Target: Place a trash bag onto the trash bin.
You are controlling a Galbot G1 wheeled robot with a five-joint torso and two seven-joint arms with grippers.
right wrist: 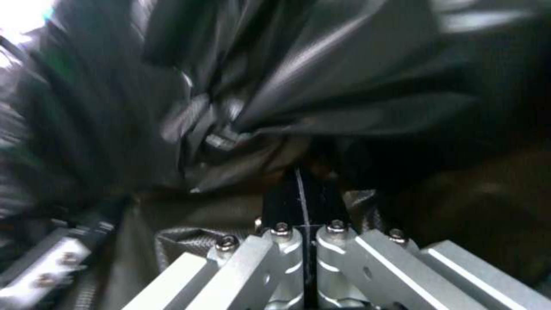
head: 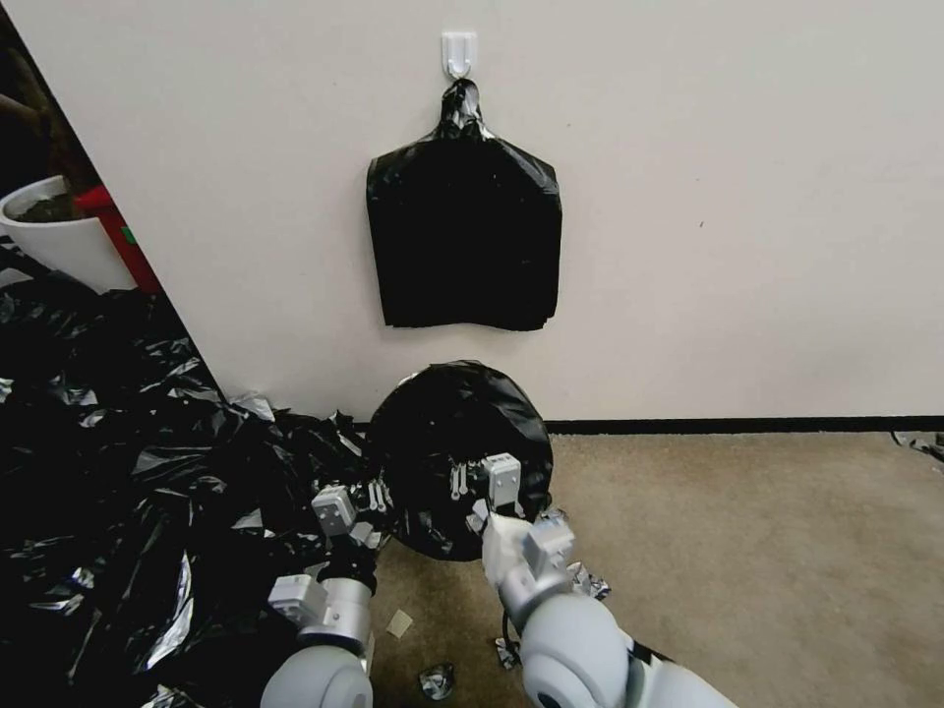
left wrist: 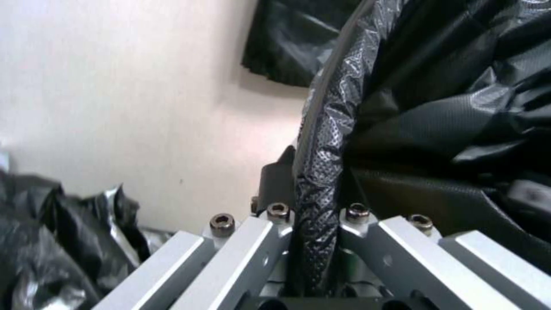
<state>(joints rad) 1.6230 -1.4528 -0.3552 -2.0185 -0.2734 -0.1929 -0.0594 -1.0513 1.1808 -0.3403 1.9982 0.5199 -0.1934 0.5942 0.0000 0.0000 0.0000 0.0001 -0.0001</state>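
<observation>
Bag (head: pixel 457 433) draped over the bin on the floor by the wall, its edge pinched in the left gripper's (left wrist: pixel 314 241) closed jaws and the right gripper (right wrist: pixel 304 202) shut among its folds, apparently to spread it over the rim.

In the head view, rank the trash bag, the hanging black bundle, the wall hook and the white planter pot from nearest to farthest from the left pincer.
1. trash bag: beside the left pincer, held at its edge.
2. hanging black bundle: on the wall, above.
3. white planter pot and wall hook: too close to call; pot far left, hook topmost.

The right pincer moves against the bag.
</observation>
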